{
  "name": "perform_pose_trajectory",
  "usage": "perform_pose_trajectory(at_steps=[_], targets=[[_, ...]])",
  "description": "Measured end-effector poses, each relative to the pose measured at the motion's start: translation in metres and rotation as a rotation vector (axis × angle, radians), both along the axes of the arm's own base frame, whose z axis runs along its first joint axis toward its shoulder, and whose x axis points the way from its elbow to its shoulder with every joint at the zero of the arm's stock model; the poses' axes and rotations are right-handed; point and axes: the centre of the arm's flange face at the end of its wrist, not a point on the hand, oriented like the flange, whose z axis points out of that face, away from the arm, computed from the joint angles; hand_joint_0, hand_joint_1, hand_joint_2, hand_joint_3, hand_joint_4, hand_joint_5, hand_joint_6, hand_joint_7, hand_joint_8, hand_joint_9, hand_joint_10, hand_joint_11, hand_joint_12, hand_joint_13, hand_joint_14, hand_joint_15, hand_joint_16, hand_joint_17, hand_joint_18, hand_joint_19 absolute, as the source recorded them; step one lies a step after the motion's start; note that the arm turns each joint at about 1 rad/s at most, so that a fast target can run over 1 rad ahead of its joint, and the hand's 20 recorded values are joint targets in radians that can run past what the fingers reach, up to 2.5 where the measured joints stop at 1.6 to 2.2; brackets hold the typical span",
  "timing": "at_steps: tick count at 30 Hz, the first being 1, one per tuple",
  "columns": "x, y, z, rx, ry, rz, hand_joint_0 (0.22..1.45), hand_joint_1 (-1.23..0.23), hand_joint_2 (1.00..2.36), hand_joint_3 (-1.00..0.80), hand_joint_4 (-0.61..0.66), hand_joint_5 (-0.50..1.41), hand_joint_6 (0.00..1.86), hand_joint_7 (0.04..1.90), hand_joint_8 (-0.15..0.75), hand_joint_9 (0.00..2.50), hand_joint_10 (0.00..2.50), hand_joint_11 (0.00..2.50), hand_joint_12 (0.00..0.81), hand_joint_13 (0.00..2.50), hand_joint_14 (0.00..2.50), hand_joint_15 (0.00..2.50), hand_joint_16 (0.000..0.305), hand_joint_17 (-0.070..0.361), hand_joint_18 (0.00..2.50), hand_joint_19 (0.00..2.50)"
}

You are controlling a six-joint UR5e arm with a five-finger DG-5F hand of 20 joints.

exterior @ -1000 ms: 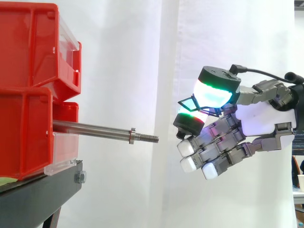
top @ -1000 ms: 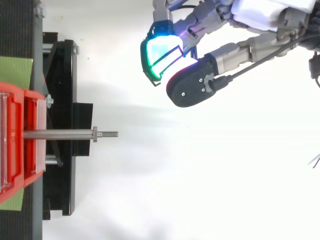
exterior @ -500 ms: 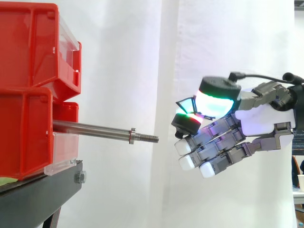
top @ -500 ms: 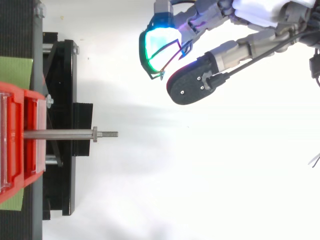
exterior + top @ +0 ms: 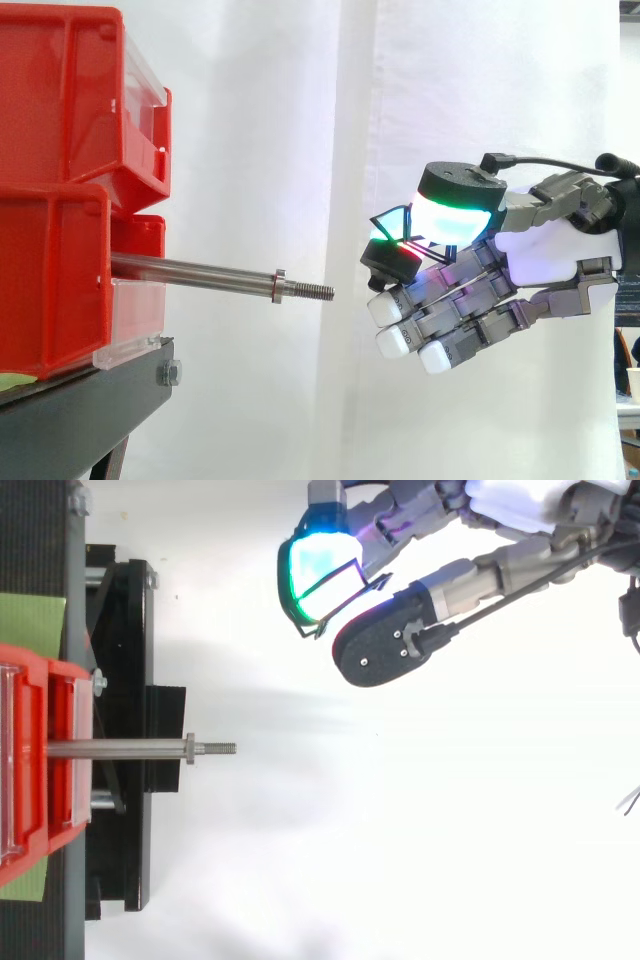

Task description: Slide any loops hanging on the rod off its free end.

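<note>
Pinching hand: the hand (image 5: 540, 250) nips a thin dark wire loop (image 5: 393, 219) between its green-glowing thumb pad (image 5: 455, 210) and one fingertip; the other fingers (image 5: 392, 309) curl loosely beneath, holding nothing.
Loop: in the air, clear of the rod and touching only the hand.
Rod: a steel rod (image 5: 190, 270) sticks out of the red bins (image 5: 50, 270) on the black stand (image 5: 125, 630). Its long axis runs from 9 o'clock to 3 o'clock in both views, and its threaded end (image 5: 315, 291) points to 3 o'clock, toward the hand.
Rod load: bare along all its visible length, with nothing hanging on it.
Key relation, side view: the rod's free end lies at about 8 o'clock from the held loop, across an open gap.
Key relation, top view: the free end lies at about 7 o'clock from the loop, so the hand sits off to one side of the rod's line.
Judgement: this loop looks already freed; carrying it on toward 3 o'clock would keep it clear of the threads.
</note>
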Motion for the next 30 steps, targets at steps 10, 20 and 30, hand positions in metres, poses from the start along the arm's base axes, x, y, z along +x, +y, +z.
perform_pose_trajectory(at_steps=[10,20,30], targets=[[0.0003,0.0009,0.0002,0.0,-0.001,0.0,0.56,-0.8,1.0,-0.5,0.15,-0.19,0.81,1.05,0.261,0.82,0.01,0.36,0.345,0.74,0.01,0.15,0.042,0.094,0.69,0.32],[0.0005,0.0019,0.0003,-0.001,-0.002,-0.004,0.55,-0.76,1.0,-0.5,0.16,-0.19,0.79,1.05,0.268,0.83,0.01,0.36,0.349,0.74,0.01,0.16,0.043,0.098,0.69,0.34],[0.0007,0.0029,0.0003,-0.001,-0.002,-0.004,0.61,-0.65,1.0,-0.5,0.15,-0.17,0.76,1.1,0.263,0.85,0.01,0.36,0.341,0.75,0.01,0.16,0.043,0.096,0.7,0.36]])
